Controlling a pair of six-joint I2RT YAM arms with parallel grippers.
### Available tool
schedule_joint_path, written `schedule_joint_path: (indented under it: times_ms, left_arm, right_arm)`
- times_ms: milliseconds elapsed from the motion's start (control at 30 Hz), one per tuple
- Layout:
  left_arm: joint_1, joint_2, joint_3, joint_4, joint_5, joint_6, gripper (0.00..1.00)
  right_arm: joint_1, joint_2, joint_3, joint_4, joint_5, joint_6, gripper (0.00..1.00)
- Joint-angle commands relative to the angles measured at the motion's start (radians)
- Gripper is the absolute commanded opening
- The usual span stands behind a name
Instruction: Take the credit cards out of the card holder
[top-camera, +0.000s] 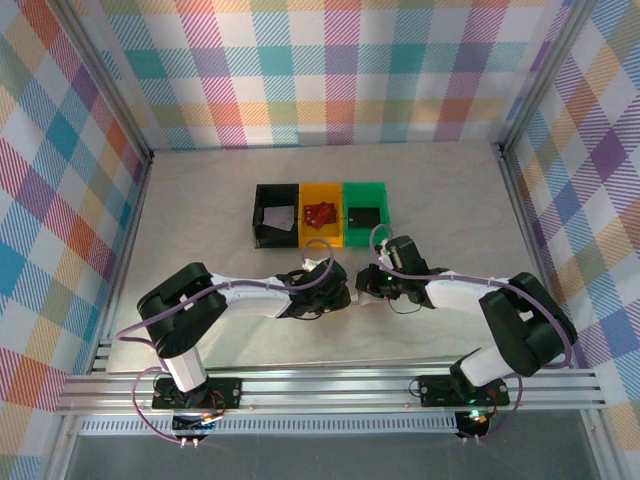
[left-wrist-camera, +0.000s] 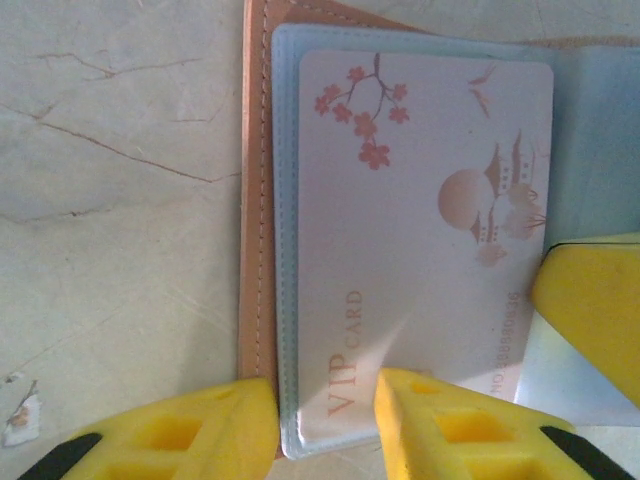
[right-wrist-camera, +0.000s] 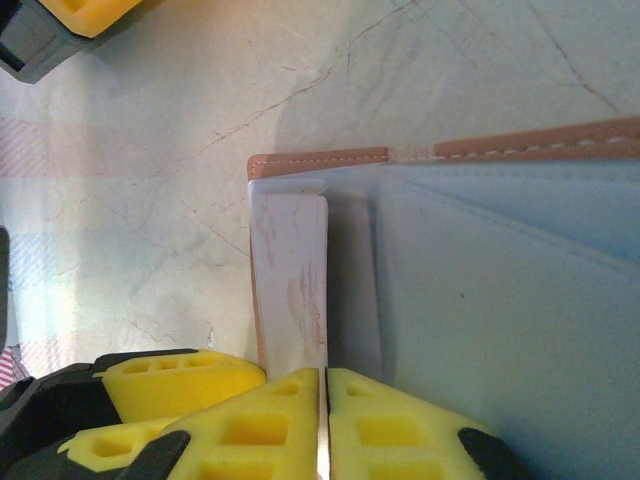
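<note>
The card holder (left-wrist-camera: 255, 200) lies spread on the table, tan stitched edge outside and pale grey-blue panels (right-wrist-camera: 520, 330) inside. A pale credit card (left-wrist-camera: 420, 230) printed with blossoms and "VIP CARD" sits in its left pocket. My left gripper (left-wrist-camera: 325, 420) is open, with its yellow fingertips resting over the holder's near corner, one by the tan edge and one on the card. My right gripper (right-wrist-camera: 322, 420) is shut on the edge of that card (right-wrist-camera: 290, 280), which shows thin between the pads. Both grippers, left (top-camera: 335, 295) and right (top-camera: 368, 285), meet at mid-table and cover most of the holder.
Three small bins stand in a row behind the grippers: black (top-camera: 258, 215), yellow (top-camera: 322, 188) and green (top-camera: 365, 187), each with something inside. A right finger (left-wrist-camera: 590, 310) crowds the card's far edge. A left finger (right-wrist-camera: 170, 385) sits close beside my right jaws.
</note>
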Motion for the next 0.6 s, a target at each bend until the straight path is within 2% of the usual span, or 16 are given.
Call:
schedule_joint_path:
  times_ms: [0,433,567]
  left_arm:
    - [-0.023,0.180,-0.071,-0.017,0.141,-0.012,0.37]
    - [-0.023,0.173,-0.058,-0.037,0.140,-0.008,0.37]
    - [-0.024,0.173,-0.055,-0.043,0.142,-0.008,0.37]
  right_arm:
    - [0.026,-0.009,-0.015,0.059,-0.143,-0.005,0.08]
    - [0.027,0.003,-0.038,0.045,-0.158,-0.024,0.11]
    - [0.026,0.000,-0.041,0.020,-0.154,-0.035,0.16]
